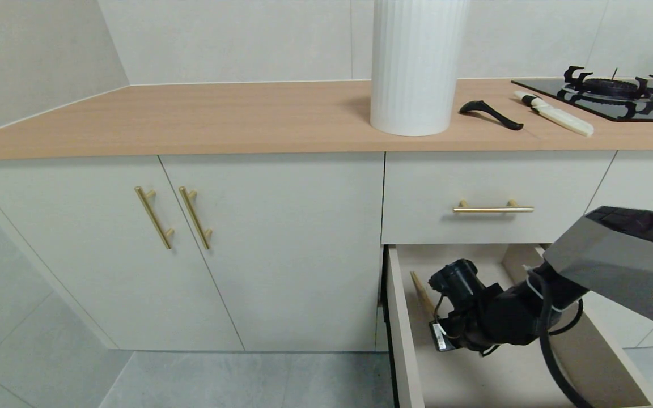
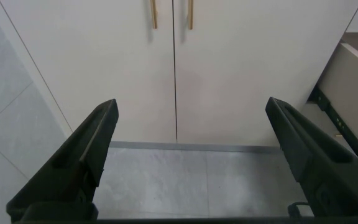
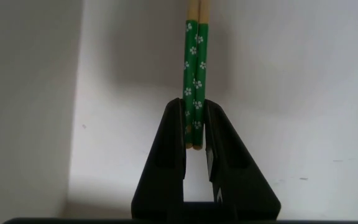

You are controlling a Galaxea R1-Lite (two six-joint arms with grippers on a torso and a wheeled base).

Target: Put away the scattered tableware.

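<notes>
Right gripper (image 3: 195,124) was clamped on a pair of chopsticks (image 3: 195,56), jaws closed on their green, flower-printed ends. It sat inside the open drawer (image 1: 401,317) at the lower right of the head frame. Whether the chopsticks touched the drawer floor could not be told. Left gripper (image 2: 191,162) was spread wide with nothing between its fingers, facing the cabinet doors (image 2: 104,62) and the floor.

Step in hand, by judgement: depositing the chopsticks in the drawer. The next move calls for parting the jaws low over the drawer floor so the pair does not roll. The arm should then back out without knocking the closed drawer (image 1: 496,192) above. The pieces on the countertop (image 1: 219,119) appeared to be left for later.

Count, largest first:
- countertop: 1
- cabinet doors: 2, left of centre
- drawers: 2 (1 open, 1 closed)
- white ribbed container (image 1: 417,62): 1, upper centre
- hob (image 1: 615,96): 1, upper right corner
- gold handles (image 1: 494,209): 3
- knife (image 1: 559,113): 1, pale blade, at the hob's edge
- black-handled utensil (image 1: 491,113): 1, between container and knife
- chopsticks: 2
</notes>
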